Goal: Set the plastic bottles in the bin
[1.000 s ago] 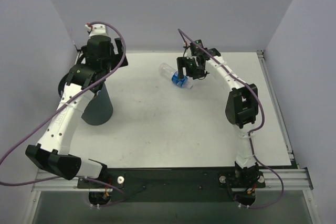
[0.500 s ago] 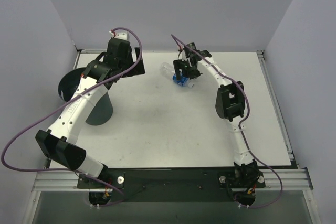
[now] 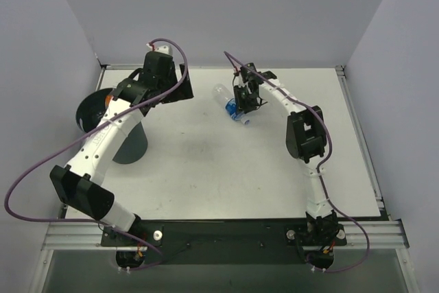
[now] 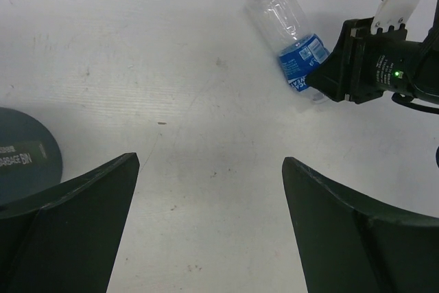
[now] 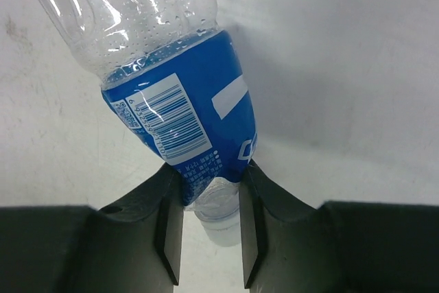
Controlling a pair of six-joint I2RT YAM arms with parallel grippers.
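A clear plastic bottle with a blue label lies on the white table at the back centre. It also appears in the left wrist view as the bottle. My right gripper is shut on its neck end. In the right wrist view both fingers pinch the bottle just above its white cap, at the right gripper. My left gripper hangs open over bare table, left of the bottle, with nothing between its fingers. The dark bin stands at the far left, partly behind the left arm.
Grey walls close in the table on the left, back and right. A metal rail runs along the table's right edge. The bin's rim sits just left of my left fingers. The right gripper's body is near the bottle.
My right gripper has closed on the bottle's neck end, and the bottle has shifted slightly. The left arm swung from over the bin toward the back centre, staying open.
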